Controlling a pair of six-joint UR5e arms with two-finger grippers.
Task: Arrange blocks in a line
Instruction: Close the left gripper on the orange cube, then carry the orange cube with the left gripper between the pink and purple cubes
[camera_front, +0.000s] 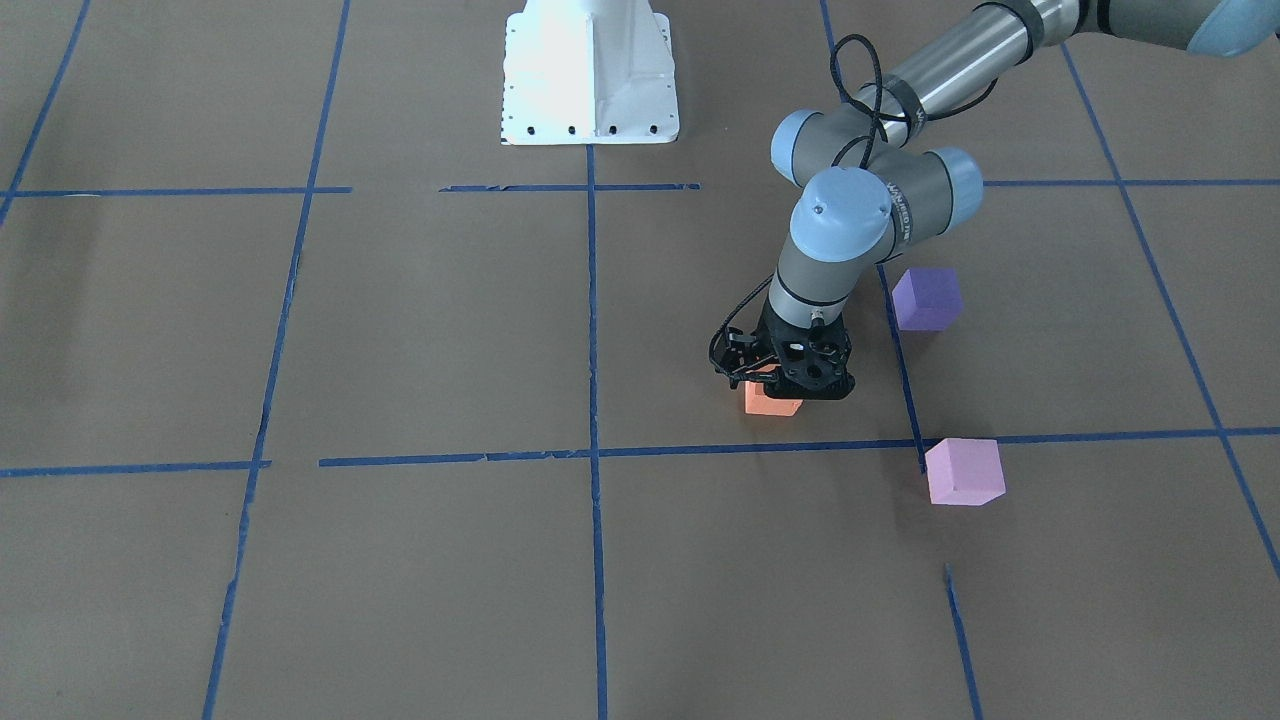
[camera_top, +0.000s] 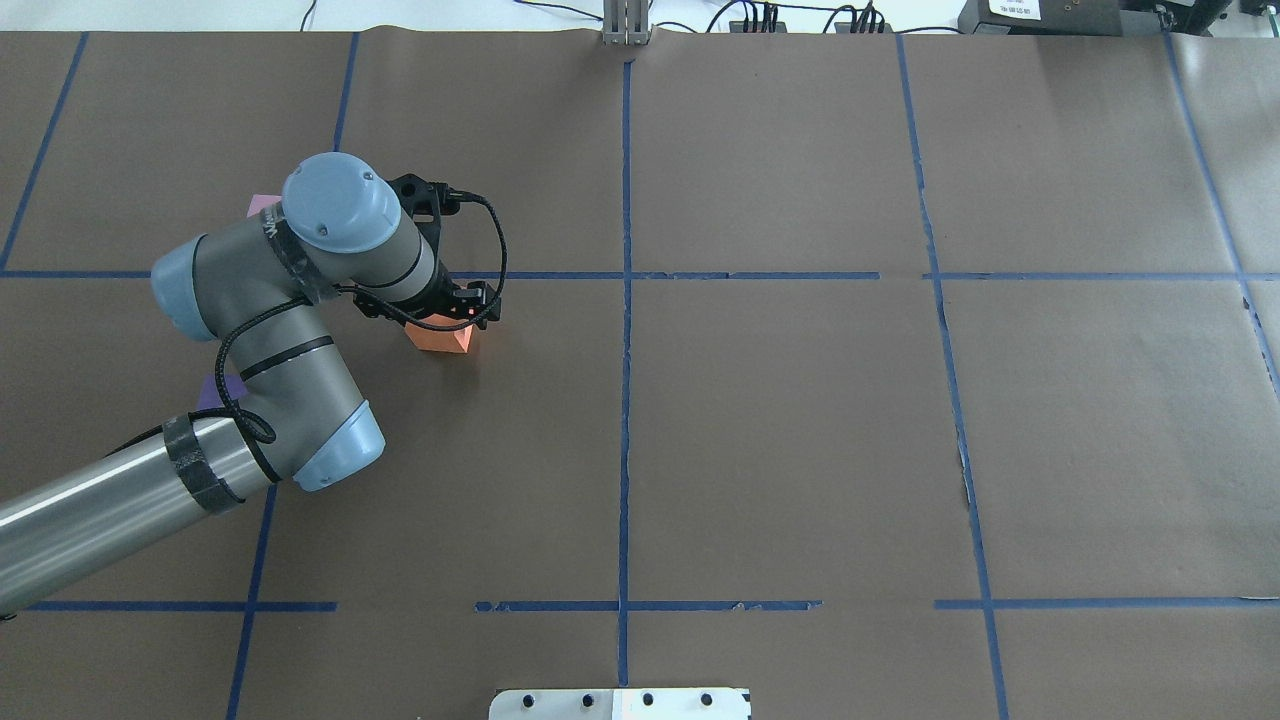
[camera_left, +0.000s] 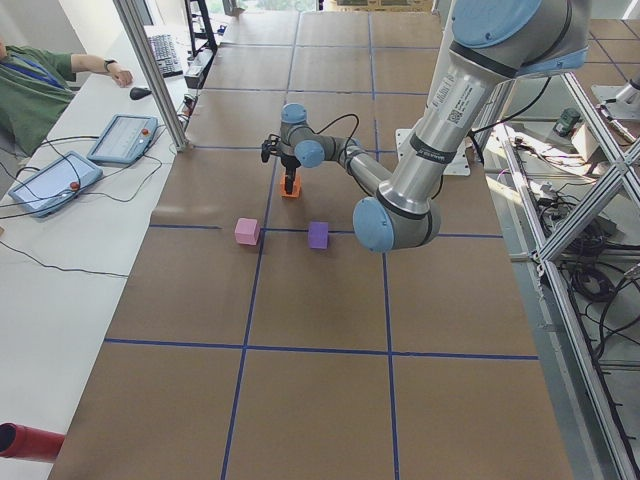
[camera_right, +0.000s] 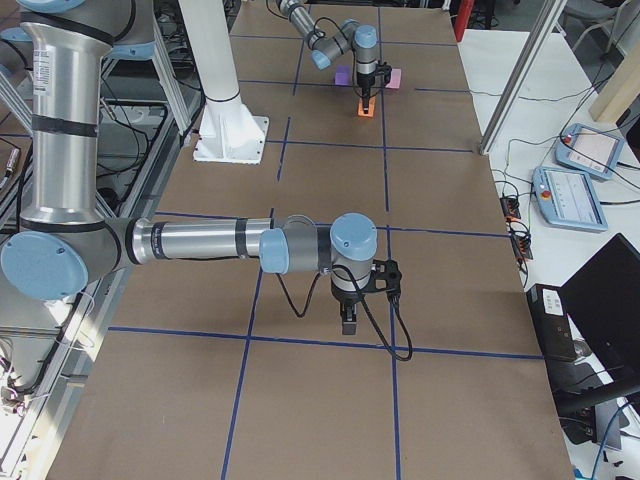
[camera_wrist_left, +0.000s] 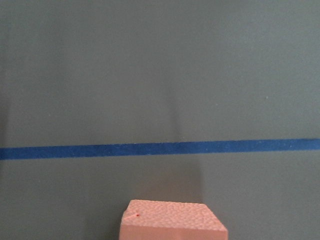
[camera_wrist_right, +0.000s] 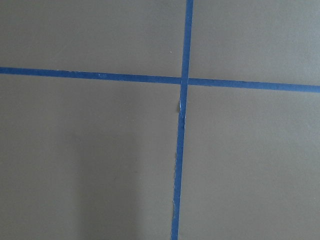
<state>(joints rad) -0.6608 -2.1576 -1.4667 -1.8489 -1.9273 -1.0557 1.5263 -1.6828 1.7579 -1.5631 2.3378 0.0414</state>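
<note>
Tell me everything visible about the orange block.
The orange block is a small matte cube with a finely pebbled, foam-like surface and crisp edges. It appears to rest on the brown paper-covered table, turned slightly askew to the nearby blue tape line. The left end effector is directly over it, hiding most of its top; whether the fingers clamp it cannot be told.

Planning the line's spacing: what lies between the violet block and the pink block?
Between the violet block and the pink block: only bare brown paper crossed by a blue tape line, as the front-facing view shows.
</note>
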